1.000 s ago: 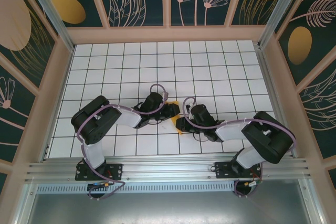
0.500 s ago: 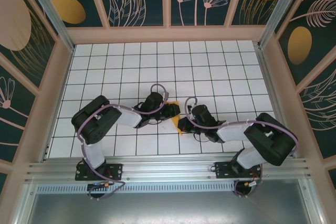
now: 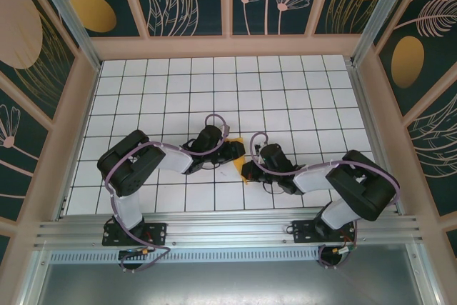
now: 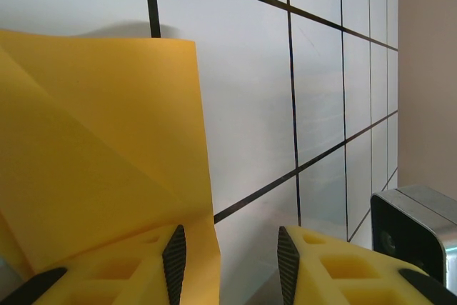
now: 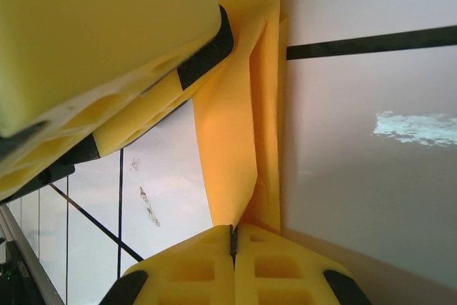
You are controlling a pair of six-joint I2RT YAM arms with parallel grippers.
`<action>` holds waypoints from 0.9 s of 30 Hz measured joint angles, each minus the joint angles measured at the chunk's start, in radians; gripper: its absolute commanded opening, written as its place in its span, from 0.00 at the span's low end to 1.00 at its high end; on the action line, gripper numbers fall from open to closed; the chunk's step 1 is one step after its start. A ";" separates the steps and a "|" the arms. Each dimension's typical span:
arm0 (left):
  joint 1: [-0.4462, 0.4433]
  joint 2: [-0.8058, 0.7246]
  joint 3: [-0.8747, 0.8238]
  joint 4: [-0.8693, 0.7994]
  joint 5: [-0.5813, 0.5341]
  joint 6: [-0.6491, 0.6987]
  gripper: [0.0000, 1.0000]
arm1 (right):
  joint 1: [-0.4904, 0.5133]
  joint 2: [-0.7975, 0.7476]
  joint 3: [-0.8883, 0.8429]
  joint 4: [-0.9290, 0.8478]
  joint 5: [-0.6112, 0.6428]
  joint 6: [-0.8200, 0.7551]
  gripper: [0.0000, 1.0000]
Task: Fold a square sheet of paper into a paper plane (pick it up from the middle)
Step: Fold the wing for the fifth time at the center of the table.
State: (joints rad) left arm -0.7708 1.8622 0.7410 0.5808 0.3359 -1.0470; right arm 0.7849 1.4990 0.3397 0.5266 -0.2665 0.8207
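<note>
**A:** Closing the last bit, your right gripper (image 5: 233, 246) has pinched the paper (image 5: 239, 141) at its folded edge; the crease runs straight away from it.
**B:** And the left gripper (image 4: 232, 262)?
**A:** Spread, right by the paper opposite.

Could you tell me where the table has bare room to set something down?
Free: the white gridded table's far rows along the back wall. Crowded: front centre, where the left gripper and right gripper meet at the creased orange-yellow paper.
</note>
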 measured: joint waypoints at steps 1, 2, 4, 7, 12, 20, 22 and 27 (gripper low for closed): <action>0.000 0.000 0.001 -0.001 0.000 0.000 0.41 | 0.000 -0.004 0.000 -0.004 0.001 0.001 0.08; 0.000 0.000 0.003 -0.003 0.000 0.000 0.41 | 0.000 -0.009 0.000 -0.010 0.003 0.001 0.10; 0.000 0.001 0.006 -0.009 0.002 0.000 0.41 | 0.000 -0.028 0.000 -0.028 0.004 -0.002 0.14; -0.001 0.002 0.009 -0.015 0.001 0.000 0.41 | 0.009 -0.082 0.000 -0.086 0.003 -0.011 0.16; -0.001 0.002 0.011 -0.018 0.001 0.000 0.41 | 0.026 -0.109 0.000 -0.145 0.002 -0.031 0.17; -0.001 0.002 0.018 -0.031 0.001 0.003 0.41 | 0.044 -0.109 0.013 -0.192 0.010 -0.043 0.04; -0.001 0.002 0.019 -0.032 0.000 0.005 0.41 | 0.043 -0.109 0.013 -0.194 0.014 -0.037 0.01; -0.001 0.003 0.019 -0.032 0.002 0.008 0.40 | 0.032 -0.109 -0.024 -0.137 0.006 -0.008 0.00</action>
State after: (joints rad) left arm -0.7715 1.8648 0.7597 0.5488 0.3382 -1.0393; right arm 0.8165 1.3903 0.3161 0.3897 -0.2604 0.8131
